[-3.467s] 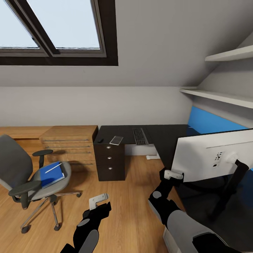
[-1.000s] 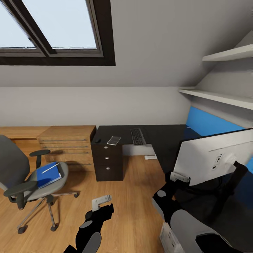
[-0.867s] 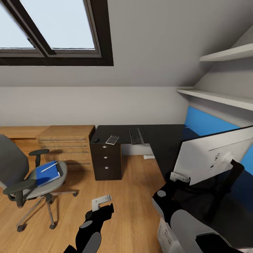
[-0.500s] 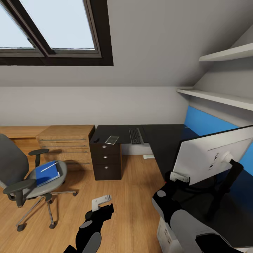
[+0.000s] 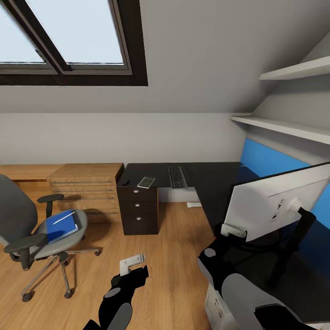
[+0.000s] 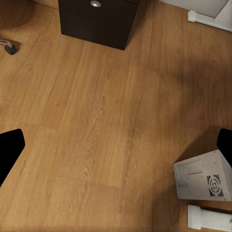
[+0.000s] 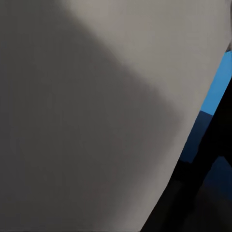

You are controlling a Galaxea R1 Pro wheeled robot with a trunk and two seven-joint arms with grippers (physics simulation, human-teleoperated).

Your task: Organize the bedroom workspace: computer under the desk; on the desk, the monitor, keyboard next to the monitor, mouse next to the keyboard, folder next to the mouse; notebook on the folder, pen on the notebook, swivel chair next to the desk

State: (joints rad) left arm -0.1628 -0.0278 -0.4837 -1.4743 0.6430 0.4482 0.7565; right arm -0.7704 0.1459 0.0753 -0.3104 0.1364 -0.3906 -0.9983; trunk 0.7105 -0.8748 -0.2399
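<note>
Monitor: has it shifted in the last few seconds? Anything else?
The view swung slightly, sliding the room leftward. The monitor tilted a little, right end higher, right pincer at its lower corner. Folder on the swivel chair, keyboard on the desk and left pincer unchanged.

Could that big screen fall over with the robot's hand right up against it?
Maybe. The right gripper sits at the lower corner of the wide white-backed monitor, which stands tilted on the glossy black desk; a push might tip it. Whether the jaws grip it is unclear. The white tower computer stands close by the robot's base.
</note>
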